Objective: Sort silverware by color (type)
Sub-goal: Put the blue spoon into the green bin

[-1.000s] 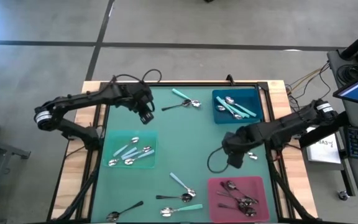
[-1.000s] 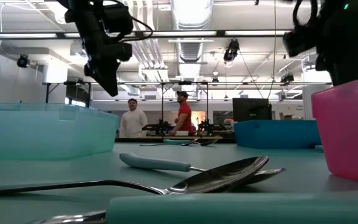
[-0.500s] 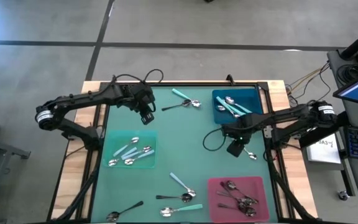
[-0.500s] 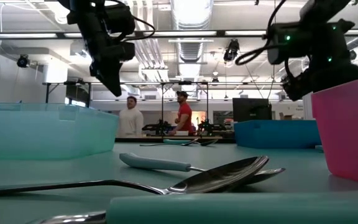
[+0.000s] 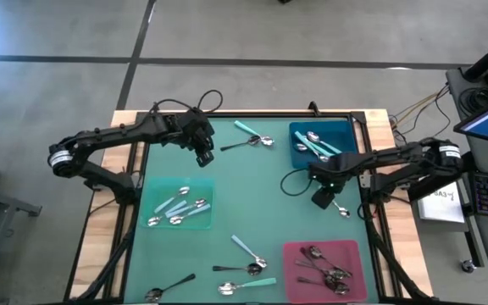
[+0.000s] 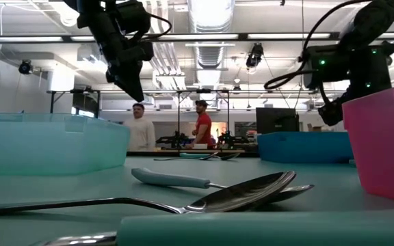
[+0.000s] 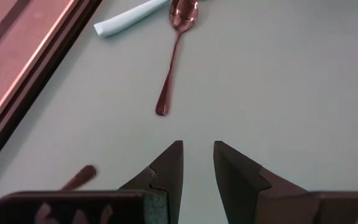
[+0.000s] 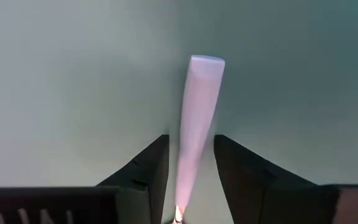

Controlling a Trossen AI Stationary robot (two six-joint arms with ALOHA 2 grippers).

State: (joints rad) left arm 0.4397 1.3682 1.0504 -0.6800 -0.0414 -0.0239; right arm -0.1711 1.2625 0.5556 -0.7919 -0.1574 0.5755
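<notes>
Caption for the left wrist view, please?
Open left gripper hovers above the green mat, aimed at an all-metal spoon beside a pale handle.

Both arms were dark, jointed links with silver-grey collars near the base and loose black cables looping by the wrists. Left hand (image 7: 196,167) and right hand (image 8: 191,163) each had two black wedge-shaped fingers, stepped at the inner edge.

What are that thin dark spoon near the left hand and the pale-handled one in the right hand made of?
The thin dark spoon looks all metal, polished: its bowl and stem shine with one coppery gleam. The pale-handled spoon between the right hand's fingers seems to have a matte plastic handle, smooth and evenly coloured; its bowl is hidden here, so I cannot judge that part.
</notes>
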